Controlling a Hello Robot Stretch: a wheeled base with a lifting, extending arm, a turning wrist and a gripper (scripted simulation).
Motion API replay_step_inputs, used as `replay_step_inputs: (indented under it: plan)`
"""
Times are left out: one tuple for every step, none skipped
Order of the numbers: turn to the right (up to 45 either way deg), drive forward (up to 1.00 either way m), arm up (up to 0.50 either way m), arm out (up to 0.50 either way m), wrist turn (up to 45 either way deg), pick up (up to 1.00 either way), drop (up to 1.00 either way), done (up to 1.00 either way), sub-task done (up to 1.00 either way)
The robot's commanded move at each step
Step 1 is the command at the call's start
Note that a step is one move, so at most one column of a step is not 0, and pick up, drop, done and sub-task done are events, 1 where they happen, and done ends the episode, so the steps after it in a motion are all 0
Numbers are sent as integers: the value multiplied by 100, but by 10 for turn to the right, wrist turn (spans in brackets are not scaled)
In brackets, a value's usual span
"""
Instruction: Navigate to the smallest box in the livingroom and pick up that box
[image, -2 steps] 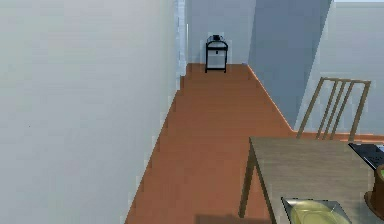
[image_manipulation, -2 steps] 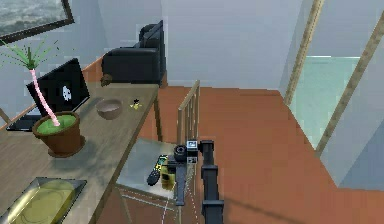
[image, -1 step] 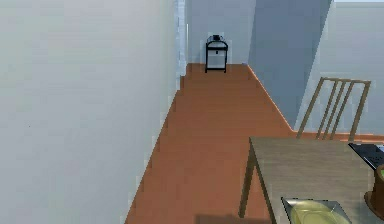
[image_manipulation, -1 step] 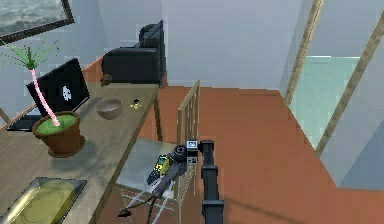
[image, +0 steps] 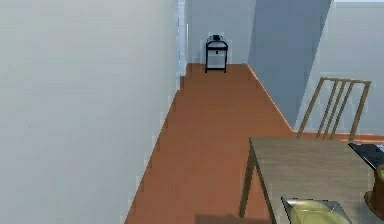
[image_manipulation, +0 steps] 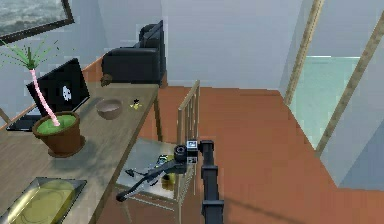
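My arm (image_manipulation: 210, 185) rises from the bottom edge of the arm side view, just right of the middle. At its far end the gripper (image_manipulation: 135, 182) reaches left, in front of the pale seat of a wooden chair (image_manipulation: 186, 118). I cannot tell whether it holds anything. The chair stands at a long wooden table (image_manipulation: 110, 140). On the table are a dark laptop (image_manipulation: 58, 88), a potted plant (image_manipulation: 58, 132), a brown bowl (image_manipulation: 108, 108), a small dark item (image_manipulation: 135, 100) and a metal tray (image_manipulation: 42, 200).
A narrow corridor with a red-brown floor (image: 215, 120) runs ahead between pale walls to a small black stand (image: 215, 53). A table corner (image: 300, 160) and a chair (image: 335, 105) sit at the forward view's lower right. A dark armchair (image_manipulation: 135, 60) stands beyond the table, with a doorway (image_manipulation: 335, 90) at the right.
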Motion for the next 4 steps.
replay_step_inputs:
  plan:
    - [0, 0, 0, 0, 450, 0, 0, 0, 0]
    - [0, 0, 0, 0, 240, 0, 0, 0, 0]
    - [0, 0, -30, 0, 0, 0, 0, 0, 0]
    - [0, 0, 0, 0, 0, 100, 0, 0, 0]
